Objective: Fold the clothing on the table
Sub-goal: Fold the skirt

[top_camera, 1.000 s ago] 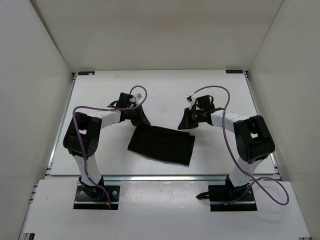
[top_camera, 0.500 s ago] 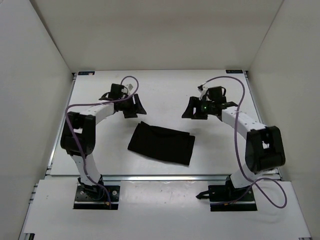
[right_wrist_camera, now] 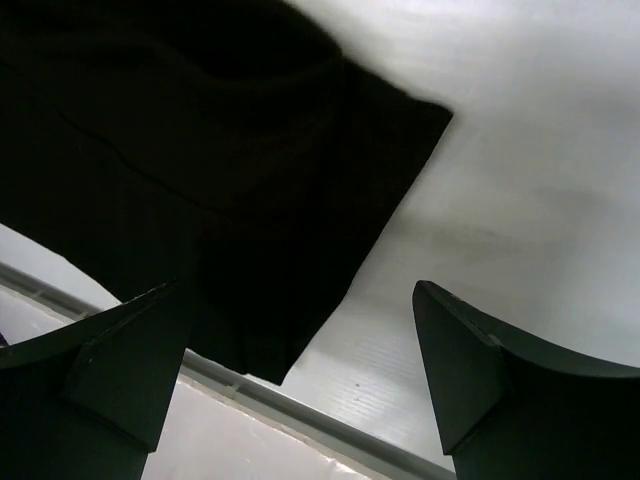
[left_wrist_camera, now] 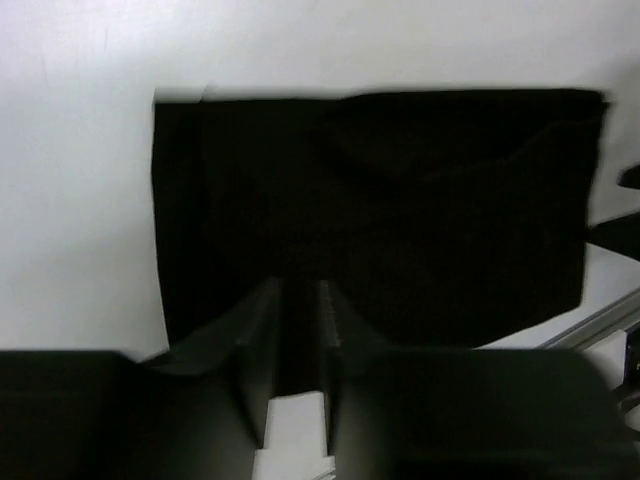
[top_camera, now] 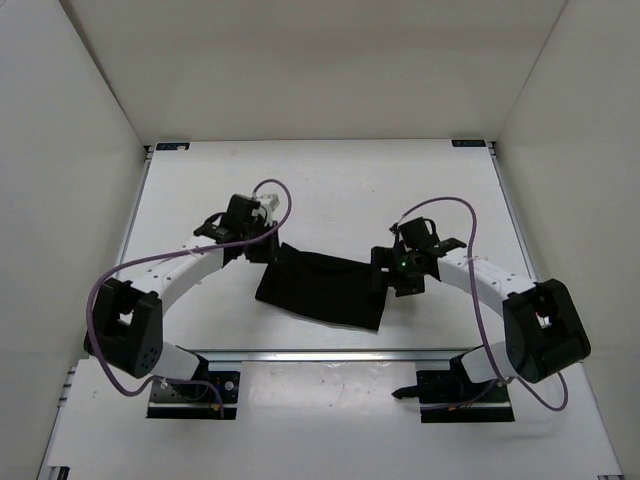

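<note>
The clothing (top_camera: 325,290) is a black folded rectangle lying flat on the white table (top_camera: 330,185). My left gripper (top_camera: 262,245) is at its far left corner. In the left wrist view the clothing (left_wrist_camera: 380,200) fills the middle, and the left gripper (left_wrist_camera: 298,300) hangs over its near part with the jaws a narrow gap apart. My right gripper (top_camera: 392,272) is at the clothing's right end. In the right wrist view the right gripper (right_wrist_camera: 300,350) stands wide open, with a corner of the clothing (right_wrist_camera: 250,200) showing between its fingers (right_wrist_camera: 470,370).
A metal rail (top_camera: 330,355) runs along the table's near edge, also seen as the rail (right_wrist_camera: 330,420) just beyond the clothing's corner. White walls enclose the table on three sides. Purple cables loop off both arms.
Both grippers were shut at the clothing's far corners, let go and lifted away toward the back. They have now come to its left and right ends. The clothing has not moved.
</note>
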`<state>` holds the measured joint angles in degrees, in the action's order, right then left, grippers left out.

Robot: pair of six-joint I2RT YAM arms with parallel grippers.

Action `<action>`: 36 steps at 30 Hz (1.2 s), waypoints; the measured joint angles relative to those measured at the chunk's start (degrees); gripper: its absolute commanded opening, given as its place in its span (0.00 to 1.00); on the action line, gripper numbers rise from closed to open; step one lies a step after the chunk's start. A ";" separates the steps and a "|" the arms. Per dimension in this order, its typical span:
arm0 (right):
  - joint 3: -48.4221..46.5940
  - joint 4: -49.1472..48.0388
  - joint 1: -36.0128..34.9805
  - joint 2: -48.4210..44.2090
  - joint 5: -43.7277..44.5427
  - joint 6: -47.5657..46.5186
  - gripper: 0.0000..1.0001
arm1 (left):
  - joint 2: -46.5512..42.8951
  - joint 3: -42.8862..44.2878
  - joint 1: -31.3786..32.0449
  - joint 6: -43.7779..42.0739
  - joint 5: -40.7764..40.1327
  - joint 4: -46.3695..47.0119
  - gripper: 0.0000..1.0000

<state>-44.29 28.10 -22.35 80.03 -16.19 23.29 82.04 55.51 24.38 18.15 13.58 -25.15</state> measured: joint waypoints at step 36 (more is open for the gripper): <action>-0.83 -6.05 -2.25 8.07 1.49 3.85 0.00 | 2.69 -14.49 2.67 3.39 -6.73 4.70 0.00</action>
<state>-45.12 22.04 -24.60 88.09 -14.70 27.14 84.73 41.01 27.05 21.54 6.85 -20.45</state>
